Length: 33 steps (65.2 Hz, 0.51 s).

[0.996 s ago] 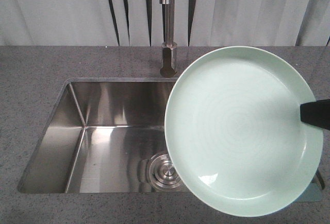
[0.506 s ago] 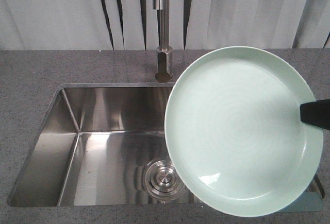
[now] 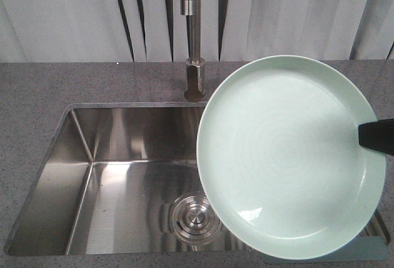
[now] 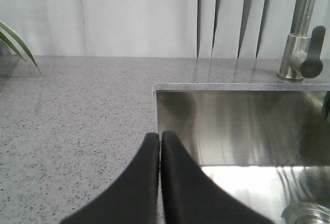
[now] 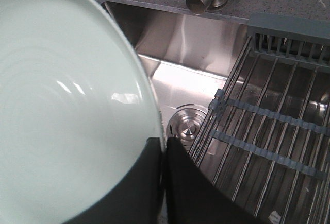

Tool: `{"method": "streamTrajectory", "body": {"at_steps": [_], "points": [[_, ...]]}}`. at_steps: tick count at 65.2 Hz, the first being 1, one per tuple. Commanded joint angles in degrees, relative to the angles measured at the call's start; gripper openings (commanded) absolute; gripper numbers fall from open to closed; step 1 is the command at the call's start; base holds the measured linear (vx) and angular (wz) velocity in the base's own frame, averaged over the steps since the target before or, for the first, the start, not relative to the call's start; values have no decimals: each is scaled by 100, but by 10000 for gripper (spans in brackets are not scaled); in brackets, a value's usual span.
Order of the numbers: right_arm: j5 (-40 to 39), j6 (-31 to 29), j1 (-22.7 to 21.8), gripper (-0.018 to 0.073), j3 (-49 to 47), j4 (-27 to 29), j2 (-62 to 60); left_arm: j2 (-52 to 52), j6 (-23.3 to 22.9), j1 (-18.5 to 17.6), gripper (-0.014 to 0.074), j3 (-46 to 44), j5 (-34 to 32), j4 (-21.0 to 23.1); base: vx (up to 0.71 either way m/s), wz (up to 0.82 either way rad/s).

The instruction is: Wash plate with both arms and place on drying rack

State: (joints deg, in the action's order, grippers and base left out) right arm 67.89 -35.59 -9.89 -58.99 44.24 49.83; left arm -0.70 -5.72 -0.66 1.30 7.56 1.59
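Note:
The pale mint-green plate (image 3: pixel 289 157) hangs tilted over the right part of the sink, its face towards the front camera. My right gripper (image 5: pixel 164 142) is shut on the plate's (image 5: pixel 67 110) rim, one dark finger (image 3: pixel 377 137) lying across the inner face at the right edge. The drying rack (image 5: pixel 268 131) of steel rods with grey-teal bars lies over the sink's right side, just right of the plate; its corner (image 3: pixel 369 251) shows under the plate. My left gripper (image 4: pixel 160 135) is shut on nothing, above the counter at the sink's left rim.
The steel sink basin (image 3: pixel 123 157) has a round drain (image 3: pixel 196 217) near its front. A tall tap (image 3: pixel 193 46) stands behind it on the speckled grey counter (image 3: pixel 37 89). White curtains close the back. A plant leaf (image 4: pixel 15 46) pokes in at far left.
In the front view the sink and tap have slid left and the basin's rim lower, showing more of the basin. The plate and the finger on it keep their place in the frame.

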Motion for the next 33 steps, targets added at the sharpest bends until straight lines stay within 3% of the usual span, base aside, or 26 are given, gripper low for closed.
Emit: {"method": "streamTrajectory", "body": {"at_steps": [1,33], "points": [[-231,-37,-37,-6,-136,302,-38,-82,-55,-40,-6,133,-389,6,2,0],[-231,-37,-37,-6,-136,302,-38,-82,-55,-40,-6,133,-389,6,2,0]]}}
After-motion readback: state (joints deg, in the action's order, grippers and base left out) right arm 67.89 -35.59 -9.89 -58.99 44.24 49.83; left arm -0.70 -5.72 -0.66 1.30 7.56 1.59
